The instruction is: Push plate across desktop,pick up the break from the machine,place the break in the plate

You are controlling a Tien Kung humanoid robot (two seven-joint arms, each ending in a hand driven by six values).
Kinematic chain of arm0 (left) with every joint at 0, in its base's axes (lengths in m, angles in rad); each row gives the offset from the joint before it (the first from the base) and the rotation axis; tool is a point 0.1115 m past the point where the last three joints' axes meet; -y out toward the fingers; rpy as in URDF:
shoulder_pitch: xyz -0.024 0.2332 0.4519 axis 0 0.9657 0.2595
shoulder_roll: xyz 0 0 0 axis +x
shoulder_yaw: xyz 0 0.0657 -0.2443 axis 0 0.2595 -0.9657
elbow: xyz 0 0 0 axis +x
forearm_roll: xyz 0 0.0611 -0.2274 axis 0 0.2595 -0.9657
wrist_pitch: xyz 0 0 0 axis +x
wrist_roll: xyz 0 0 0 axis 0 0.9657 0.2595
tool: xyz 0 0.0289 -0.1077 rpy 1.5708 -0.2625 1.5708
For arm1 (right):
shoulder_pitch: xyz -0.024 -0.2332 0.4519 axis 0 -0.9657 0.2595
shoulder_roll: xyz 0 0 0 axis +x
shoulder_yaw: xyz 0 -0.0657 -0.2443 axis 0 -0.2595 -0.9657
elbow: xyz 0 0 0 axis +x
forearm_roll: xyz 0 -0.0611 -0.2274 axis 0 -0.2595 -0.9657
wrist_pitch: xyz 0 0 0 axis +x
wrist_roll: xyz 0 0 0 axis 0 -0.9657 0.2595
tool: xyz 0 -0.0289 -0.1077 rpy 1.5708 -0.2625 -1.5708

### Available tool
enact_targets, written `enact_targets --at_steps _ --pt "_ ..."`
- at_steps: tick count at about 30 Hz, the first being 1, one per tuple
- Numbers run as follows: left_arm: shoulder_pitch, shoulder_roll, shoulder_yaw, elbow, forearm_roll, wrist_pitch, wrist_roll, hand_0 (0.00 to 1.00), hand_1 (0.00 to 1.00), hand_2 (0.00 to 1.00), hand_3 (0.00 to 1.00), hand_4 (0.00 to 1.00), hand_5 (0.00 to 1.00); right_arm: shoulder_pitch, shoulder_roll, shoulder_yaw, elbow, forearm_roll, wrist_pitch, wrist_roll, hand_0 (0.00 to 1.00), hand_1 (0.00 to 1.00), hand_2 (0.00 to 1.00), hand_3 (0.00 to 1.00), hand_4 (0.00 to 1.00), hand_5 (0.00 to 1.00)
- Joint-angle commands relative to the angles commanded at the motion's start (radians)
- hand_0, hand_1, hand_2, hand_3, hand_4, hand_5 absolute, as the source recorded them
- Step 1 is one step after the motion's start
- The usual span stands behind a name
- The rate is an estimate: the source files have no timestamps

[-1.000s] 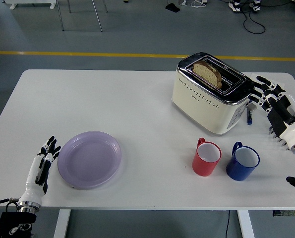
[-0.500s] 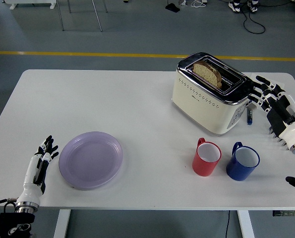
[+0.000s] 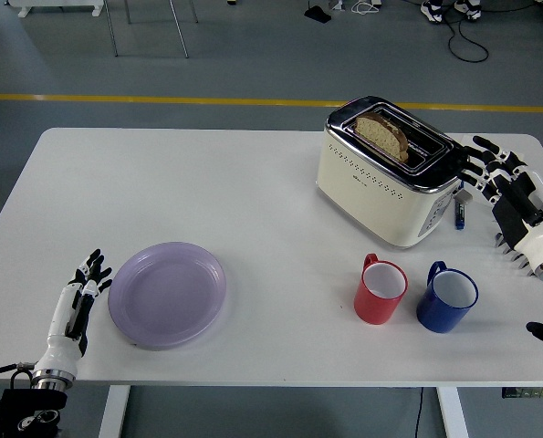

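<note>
One round lilac plastic plate (image 3: 167,294), one cream toaster (image 3: 387,183) with a single brown bread slice (image 3: 381,134) in its slot, and two mugs, a red mug (image 3: 381,289) and a blue mug (image 3: 446,297), are being carried by the white worktop (image 3: 207,182). The left hand (image 3: 79,297), fingers extended and empty, is being held just beside the plate's left rim, slightly nearer than half a second ago. The right hand (image 3: 499,178), fingers spread, is being kept beside the toaster's right end, holding nothing. Open worktop is lying between plate and mugs.
</note>
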Motion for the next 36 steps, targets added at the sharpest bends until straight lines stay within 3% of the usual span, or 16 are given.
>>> enact_targets --at_steps 14,20,36 --pt "-0.012 0.005 0.038 -0.004 -0.014 -0.008 0.011 0.811 0.885 0.981 0.956 0.578 0.998 0.003 0.002 -0.003 -0.001 0.000 -0.001 0.000 0.800 0.753 0.778 0.784 0.524 0.462" --pt "-0.033 0.007 0.107 -0.009 -0.098 -0.005 0.001 0.807 0.881 0.971 0.944 0.577 0.998 0.008 0.004 -0.002 -0.003 0.000 -0.001 0.000 0.801 0.753 0.778 0.784 0.523 0.463" --pt "-0.079 0.003 0.213 -0.007 -0.177 -0.014 -0.001 0.803 0.873 0.960 0.929 0.576 0.998 0.019 0.007 -0.010 -0.006 0.001 -0.001 0.000 0.801 0.753 0.778 0.784 0.522 0.461"
